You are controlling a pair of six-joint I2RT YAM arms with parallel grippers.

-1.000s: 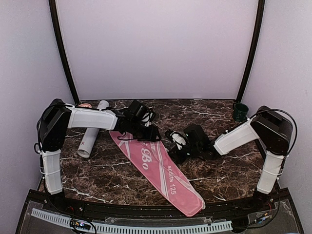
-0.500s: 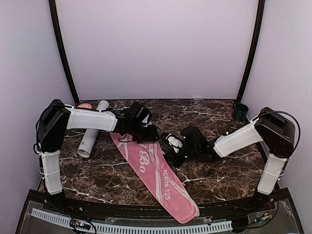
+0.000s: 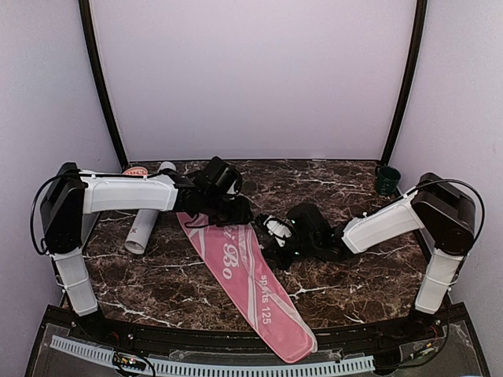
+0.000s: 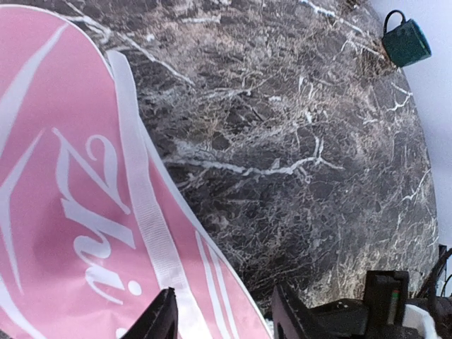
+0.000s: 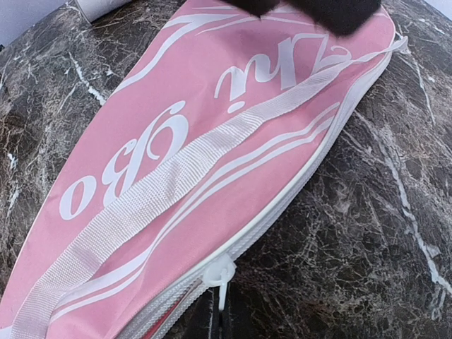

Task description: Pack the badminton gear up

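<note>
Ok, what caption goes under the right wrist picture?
Right gripper pinching the white zipper pull on the pink racket bag, marble table beneath.

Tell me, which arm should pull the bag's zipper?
Right: the right end effector pinches the white zip pull on the pink bag; the left end effector hangs open over its wide end.

Overhead cam sits high behind both arm bases, looking down over the whole dark marble counter point(image 3: 354, 290). Both wrist cams are super close, angled down at the long pink racket-shaped bag point(image 3: 251, 290), which all three views share.
</note>
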